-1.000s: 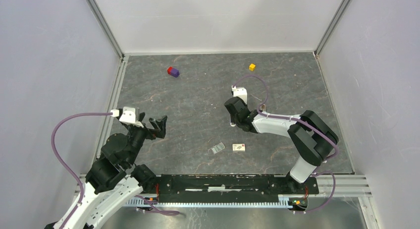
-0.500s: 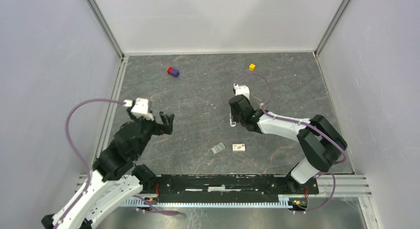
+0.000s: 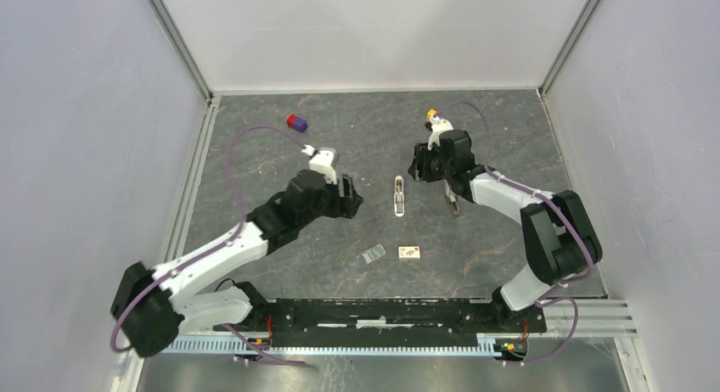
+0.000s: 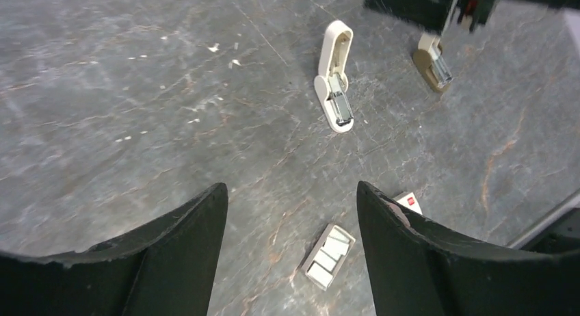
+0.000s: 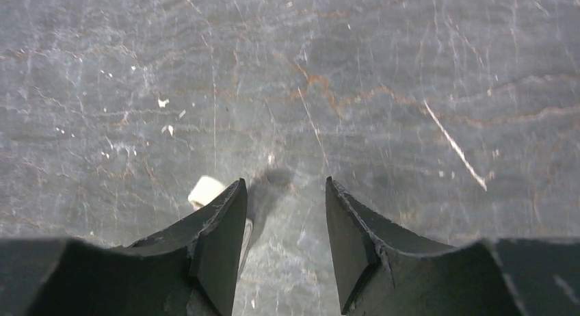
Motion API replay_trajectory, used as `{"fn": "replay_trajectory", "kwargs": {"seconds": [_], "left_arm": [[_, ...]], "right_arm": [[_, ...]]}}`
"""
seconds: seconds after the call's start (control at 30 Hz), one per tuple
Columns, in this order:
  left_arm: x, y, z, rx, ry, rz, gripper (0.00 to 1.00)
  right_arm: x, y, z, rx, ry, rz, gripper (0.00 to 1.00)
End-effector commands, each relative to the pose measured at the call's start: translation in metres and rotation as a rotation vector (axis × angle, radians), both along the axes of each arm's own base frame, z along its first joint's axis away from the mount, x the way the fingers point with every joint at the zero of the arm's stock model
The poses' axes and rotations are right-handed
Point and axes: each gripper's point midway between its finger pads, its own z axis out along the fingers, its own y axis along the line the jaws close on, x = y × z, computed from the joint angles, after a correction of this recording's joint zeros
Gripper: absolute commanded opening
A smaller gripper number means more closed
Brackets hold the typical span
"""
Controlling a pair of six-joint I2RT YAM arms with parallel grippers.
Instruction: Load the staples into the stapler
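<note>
The white stapler (image 3: 398, 195) lies flat mid-table with its grey metal inside facing up (image 4: 334, 80). A small open tray of staples (image 3: 374, 254) lies nearer the bases, and in the left wrist view this tray (image 4: 329, 247) shows low down between my fingers. My left gripper (image 3: 350, 195) hovers open and empty left of the stapler (image 4: 291, 193). My right gripper (image 3: 420, 168) stands open and empty just right of the stapler's far end (image 5: 284, 186). A pale white end (image 5: 205, 190) peeks out beside its left finger.
A white staple box (image 3: 410, 253) with a red mark sits beside the tray (image 4: 409, 201). A small tan piece with grey metal (image 4: 432, 61) (image 3: 453, 207) lies under the right arm. A red-purple cube (image 3: 296, 122) and a yellow cube (image 3: 432, 114) sit far back.
The left arm swung from the left edge to the table's middle and its jaws narrowed somewhat. The right gripper opened wider and drew back up-right, leaving the stapler on the table.
</note>
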Motion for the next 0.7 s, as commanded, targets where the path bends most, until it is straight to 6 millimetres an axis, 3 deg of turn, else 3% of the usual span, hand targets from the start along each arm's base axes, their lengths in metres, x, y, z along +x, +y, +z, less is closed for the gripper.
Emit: {"fn": "replay_trajectory", "kwargs": {"seconds": [0.0, 0.17, 0.3, 0.47, 0.67], "left_arm": [[0.026, -0.057, 0.023, -0.053, -0.119, 0.037, 0.76], [0.043, -0.1, -0.003, -0.01, -0.135, 0.044, 0.72], [0.042, -0.129, -0.035, 0.045, -0.166, -0.001, 0.71], [0.04, -0.149, -0.069, 0.15, -0.164, -0.032, 0.74], [0.044, -0.156, -0.096, 0.253, -0.154, -0.035, 0.76]], "right_arm": [[0.018, 0.023, 0.02, 0.074, -0.023, 0.153, 0.51], [0.023, 0.02, 0.022, 0.092, -0.038, 0.175, 0.5], [0.035, 0.013, 0.006, 0.079, 0.032, 0.172, 0.45], [0.045, 0.012, -0.009, 0.05, 0.058, 0.198, 0.41], [0.051, 0.009, -0.014, 0.042, 0.064, 0.201, 0.42]]}}
